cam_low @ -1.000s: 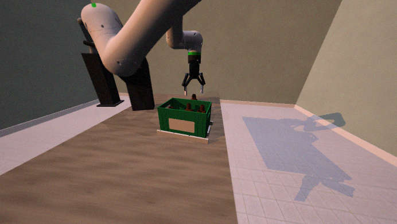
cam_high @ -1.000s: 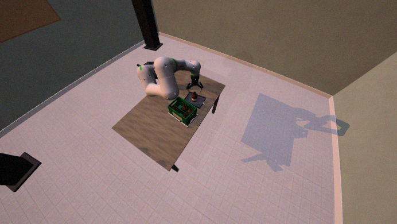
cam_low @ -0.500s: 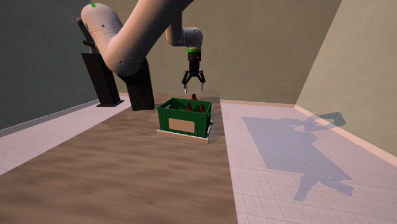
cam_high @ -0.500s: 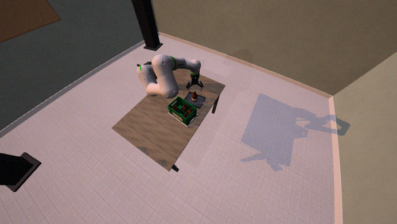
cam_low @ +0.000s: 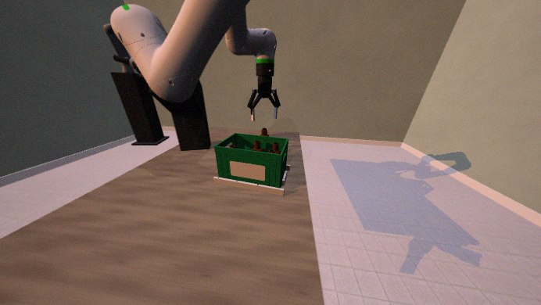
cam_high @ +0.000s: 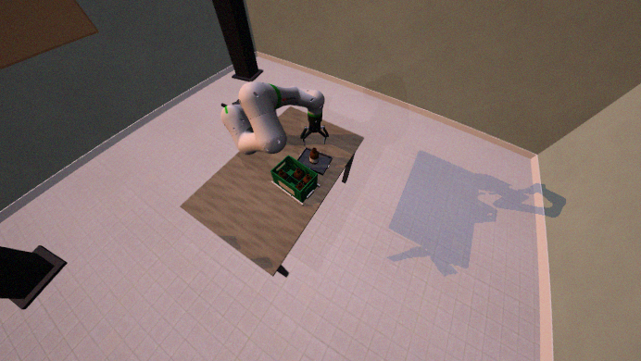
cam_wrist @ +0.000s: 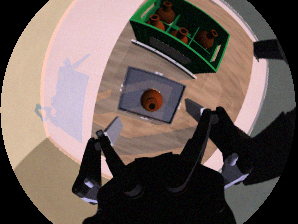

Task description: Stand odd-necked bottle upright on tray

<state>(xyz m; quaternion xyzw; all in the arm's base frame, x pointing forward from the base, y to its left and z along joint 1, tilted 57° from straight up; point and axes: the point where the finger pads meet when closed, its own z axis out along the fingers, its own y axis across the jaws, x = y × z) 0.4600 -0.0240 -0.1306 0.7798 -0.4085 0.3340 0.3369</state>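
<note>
Above the tray [cam_wrist: 132, 87] and its upright bottle [cam_wrist: 152, 100], the gripper [cam_low: 264, 113] fully spread, empty, touching nothing.

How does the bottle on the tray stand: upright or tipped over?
Upright. The bottle stands neck up on the tray, and the wrist view looks straight down onto its round top.

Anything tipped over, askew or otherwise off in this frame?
One bottle in the crate leans askew. One brown bottle stands upright on the dark tray, apart from the open gripper above it. The other three bottles stand in the green crate, which sits square beside the tray.
</note>
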